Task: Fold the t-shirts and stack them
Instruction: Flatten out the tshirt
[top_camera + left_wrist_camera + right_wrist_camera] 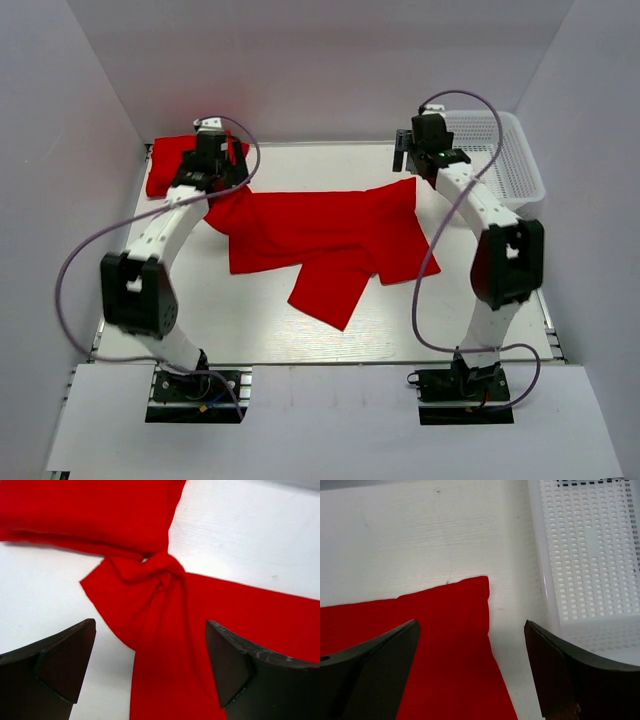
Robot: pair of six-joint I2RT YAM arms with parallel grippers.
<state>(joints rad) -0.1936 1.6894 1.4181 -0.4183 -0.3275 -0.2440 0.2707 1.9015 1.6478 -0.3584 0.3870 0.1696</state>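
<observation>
Your left tool [150,667] has its fingers wide apart and grips nothing. It sits over the spread t-shirt [320,235], with red cloth showing between the dark, wedge-shaped fingertips [60,665]. They don't touch the cloth. Just ahead of it the cloth is bunched into a twisted knot [162,572] that touches the edge of the folded t-shirt [168,165] at the far left corner.

Your right tool [475,672] is just as wide apart and empty. It's over the shirt's far right corner [470,592], which lies flat and pointed on the worktop [400,315]. The mesh basket [590,555] is just beside that corner, not touching it: white plastic with a fine grid of holes.

Both shirts are plain bright red, soft, matte, no print. The spread one lies mid-worktop between the arms, wrinkled, with one flap skewed toward the near edge. The worktop is white and faintly ribbed.
</observation>
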